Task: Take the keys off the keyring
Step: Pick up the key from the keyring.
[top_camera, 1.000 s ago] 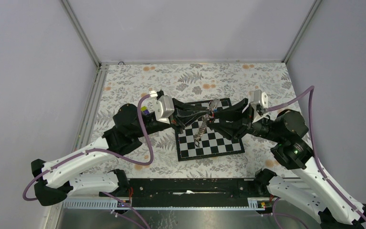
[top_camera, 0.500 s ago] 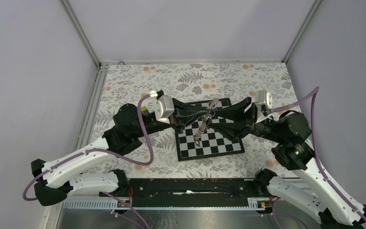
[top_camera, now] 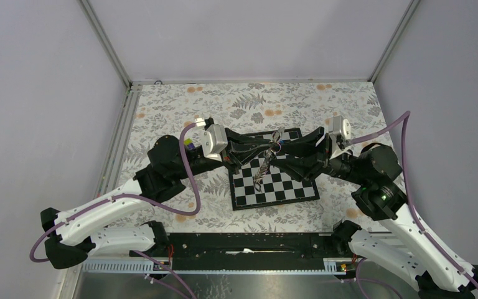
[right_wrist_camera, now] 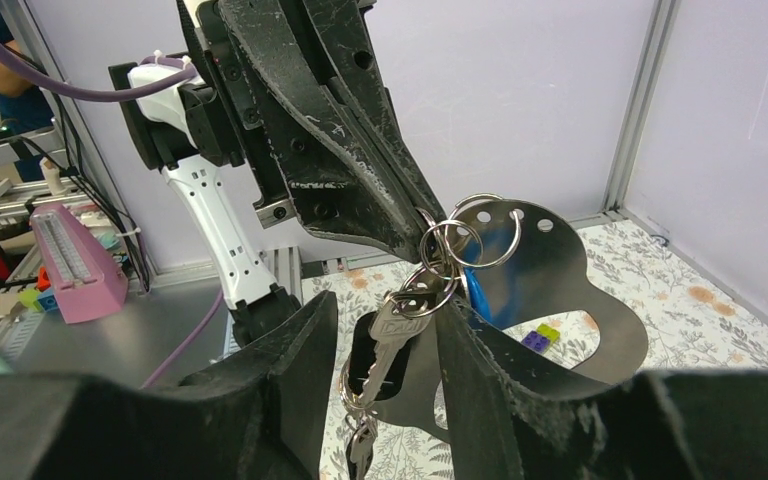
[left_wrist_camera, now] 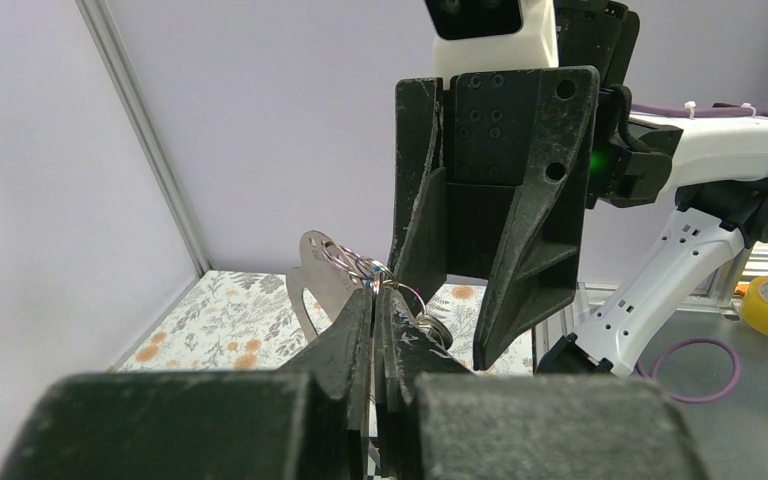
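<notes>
1. Left wrist: see the left fingers (left_wrist_camera: 345, 345) clenched together, with the wire rings of the keyring (left_wrist_camera: 350, 265) pinched at their very tips.
2. Just beside the rings, note a flat silvery tag (left_wrist_camera: 307, 285) with holes, standing on its edge.
3. Opposite, find the right fingers (left_wrist_camera: 520, 240) spread apart, tips pointed down toward the rings.
4. Right wrist: find the keys (right_wrist_camera: 390, 340) hanging under the rings, inside the gap of the released right fingers; not possible to tell if either finger touches a key.
5. Note one larger key on top and smaller metal pieces lower, partly hidden by a finger.
6. Behind the keys, note the blue clip (right_wrist_camera: 475, 290), close against the tag.
7. Farther back, low on the flowered counter (right_wrist_camera: 700, 290), see a small purple and yellow brick (right_wrist_camera: 538, 337).
8. Top external: see both arms meeting tip to tip above the chessboard (top_camera: 289, 187), with the keyring lifted off it.
9. Below the tips, note the keys (top_camera: 262, 169) hanging loose over the squares; touching the board or not, cannot tell.
</notes>
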Controlling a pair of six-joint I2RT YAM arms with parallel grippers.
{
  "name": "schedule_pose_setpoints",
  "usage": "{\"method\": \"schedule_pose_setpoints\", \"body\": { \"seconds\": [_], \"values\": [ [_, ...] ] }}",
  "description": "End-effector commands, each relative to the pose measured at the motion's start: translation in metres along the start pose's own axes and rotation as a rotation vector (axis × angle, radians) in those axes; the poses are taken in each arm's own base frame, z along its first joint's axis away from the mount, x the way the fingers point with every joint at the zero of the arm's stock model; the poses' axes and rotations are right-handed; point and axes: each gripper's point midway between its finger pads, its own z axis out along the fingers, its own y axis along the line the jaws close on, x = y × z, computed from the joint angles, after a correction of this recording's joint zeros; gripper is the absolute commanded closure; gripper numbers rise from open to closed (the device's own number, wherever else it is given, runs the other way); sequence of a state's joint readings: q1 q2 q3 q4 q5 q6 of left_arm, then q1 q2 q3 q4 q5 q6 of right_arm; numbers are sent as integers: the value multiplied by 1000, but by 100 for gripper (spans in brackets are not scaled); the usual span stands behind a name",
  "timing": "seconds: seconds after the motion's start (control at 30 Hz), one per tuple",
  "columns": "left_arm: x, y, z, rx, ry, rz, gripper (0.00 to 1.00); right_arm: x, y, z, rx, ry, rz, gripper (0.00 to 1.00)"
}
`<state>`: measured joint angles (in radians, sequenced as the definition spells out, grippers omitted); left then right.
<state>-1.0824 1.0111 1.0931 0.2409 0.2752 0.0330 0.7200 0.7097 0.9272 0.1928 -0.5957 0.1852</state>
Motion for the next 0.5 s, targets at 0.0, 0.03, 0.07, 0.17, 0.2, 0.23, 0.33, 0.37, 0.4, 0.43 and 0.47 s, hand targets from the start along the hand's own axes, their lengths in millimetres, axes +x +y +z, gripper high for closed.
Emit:
{"method": "schedule_pose_setpoints", "body": {
  "seconds": [0.0, 0.03, 0.07, 0.17, 0.2, 0.23, 0.33, 0.37, 0.4, 0.43, 0.47],
  "values": [
    [-41, 4, 0, -19, -119, 26, 100, -11, 4, 2, -21, -41, -15, 54],
    [-41, 4, 0, -17, -118, 26, 100, -11, 3, 3, -17, -42, -13, 54],
    [-42, 4, -1, -17, -121, 27, 100, -10, 2, 3, -11, -41, -9, 56],
    [-41, 4, 0, -17, -121, 27, 100, -10, -1, 4, 1, -41, -4, 59],
    [-41, 4, 0, -15, -119, 26, 100, -10, -1, 4, 3, -43, -2, 59],
    [-41, 4, 0, -15, -120, 27, 100, -11, -1, 4, 5, -47, -5, 60],
    [-40, 4, 0, -15, -118, 26, 100, -13, -3, 3, 16, -53, -3, 62],
    [-40, 4, 0, -15, -118, 26, 100, -14, -4, 3, 24, -56, -1, 63],
    [-41, 4, 0, -15, -119, 26, 100, -14, -6, 3, 34, -58, 1, 64],
    [-40, 4, 0, -15, -118, 26, 100, -15, -6, 4, 40, -60, 4, 66],
    [-40, 4, 0, -15, -117, 26, 100, -16, -8, 3, 49, -62, 6, 67]
  ]
}}
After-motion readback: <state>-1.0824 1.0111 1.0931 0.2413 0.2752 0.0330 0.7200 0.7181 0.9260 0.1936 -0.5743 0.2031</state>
